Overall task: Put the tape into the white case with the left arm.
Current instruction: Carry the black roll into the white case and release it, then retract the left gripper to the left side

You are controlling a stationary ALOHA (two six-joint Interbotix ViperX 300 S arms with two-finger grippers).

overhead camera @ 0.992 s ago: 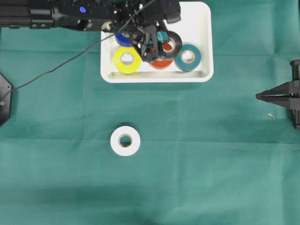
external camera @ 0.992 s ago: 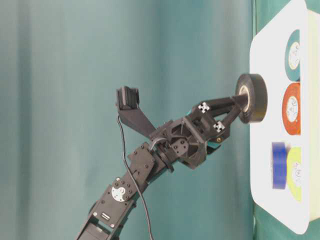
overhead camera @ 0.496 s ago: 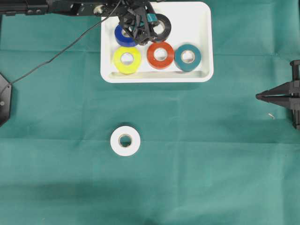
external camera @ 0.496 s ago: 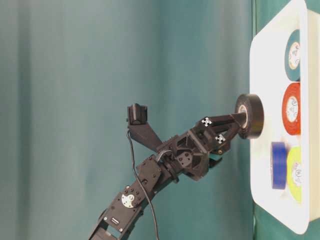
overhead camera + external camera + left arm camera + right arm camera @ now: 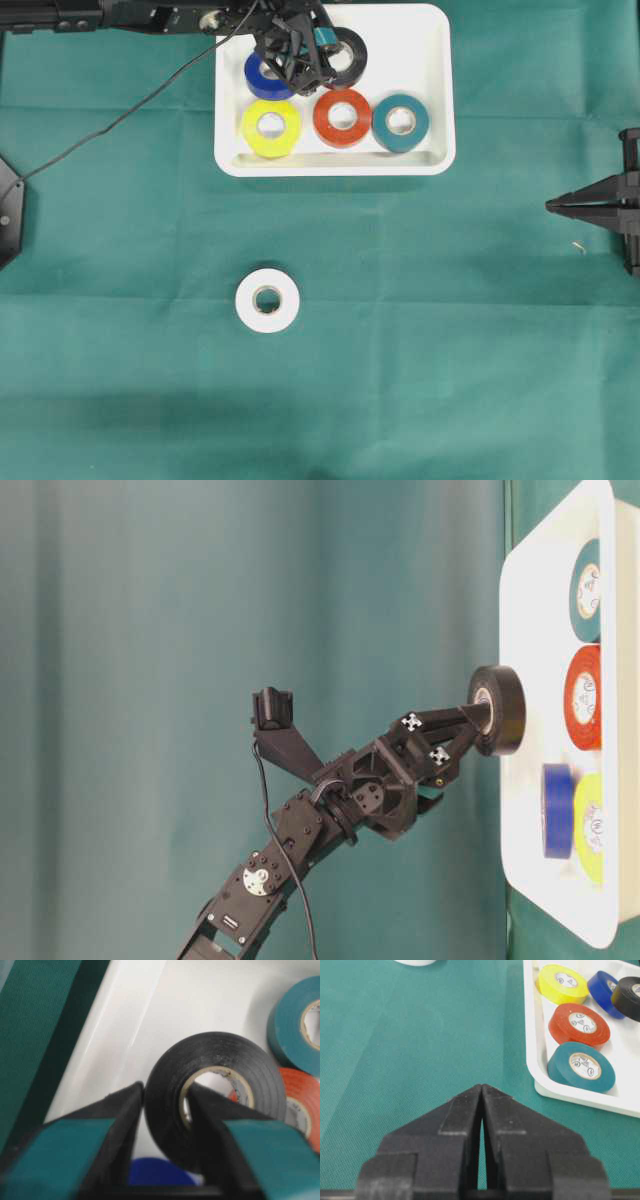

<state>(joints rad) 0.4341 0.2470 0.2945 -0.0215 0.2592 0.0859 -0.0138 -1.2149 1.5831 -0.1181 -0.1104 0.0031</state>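
At the bench's far edge, over the white case [image 5: 430,90], the left tool [image 5: 165,1110] straddles the wall of the black tape [image 5: 215,1095], one finger through its core; whether it is clamped or loosened I cannot tell. The roll hangs tilted above the case floor. Advice: lower it to the case floor, part fully, then withdraw straight upward so the finger clears the core without dragging the roll out.
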